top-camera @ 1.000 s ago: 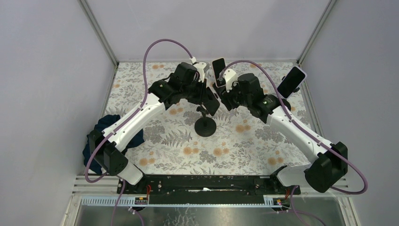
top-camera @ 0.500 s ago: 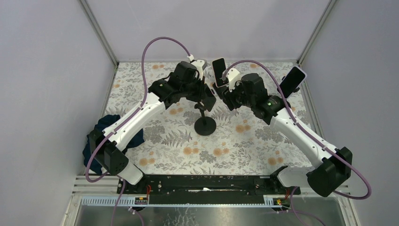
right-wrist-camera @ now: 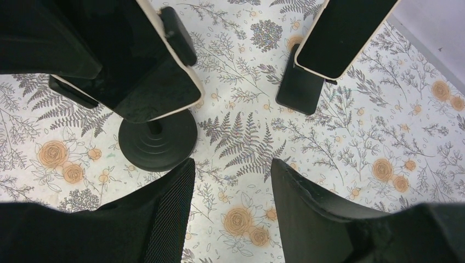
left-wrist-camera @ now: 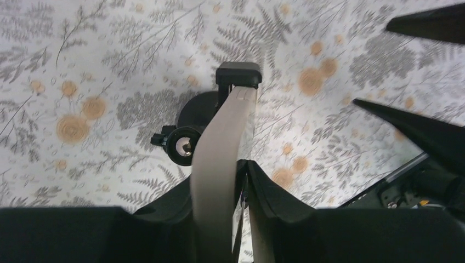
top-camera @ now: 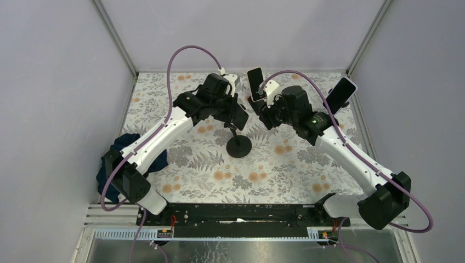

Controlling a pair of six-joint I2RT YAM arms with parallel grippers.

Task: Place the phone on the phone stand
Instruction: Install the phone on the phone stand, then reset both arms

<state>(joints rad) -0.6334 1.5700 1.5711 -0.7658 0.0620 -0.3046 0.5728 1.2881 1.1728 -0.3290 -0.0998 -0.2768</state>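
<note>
The phone (top-camera: 239,115), in a cream case with a dark screen, is held in my left gripper (top-camera: 232,108), which is loosening on it. It sits in the black phone stand's holder, on top of the stem. In the left wrist view the phone (left-wrist-camera: 222,148) shows edge-on between my fingers. The stand's black holder (left-wrist-camera: 238,74) meets its far end, above the round base (left-wrist-camera: 198,112). My right gripper (top-camera: 264,111) is open and empty, just right of the phone. Its wrist view shows the phone (right-wrist-camera: 148,71) and the stand's base (right-wrist-camera: 159,139) ahead of it, to the left.
Two other phones stand on their own stands at the back middle (top-camera: 255,81) and back right (top-camera: 340,94). The nearer one also shows in the right wrist view (right-wrist-camera: 342,33). A dark blue cloth (top-camera: 112,164) lies at the left edge.
My left gripper has carried the phone a little left and back on the stand. My right gripper has barely moved.
</note>
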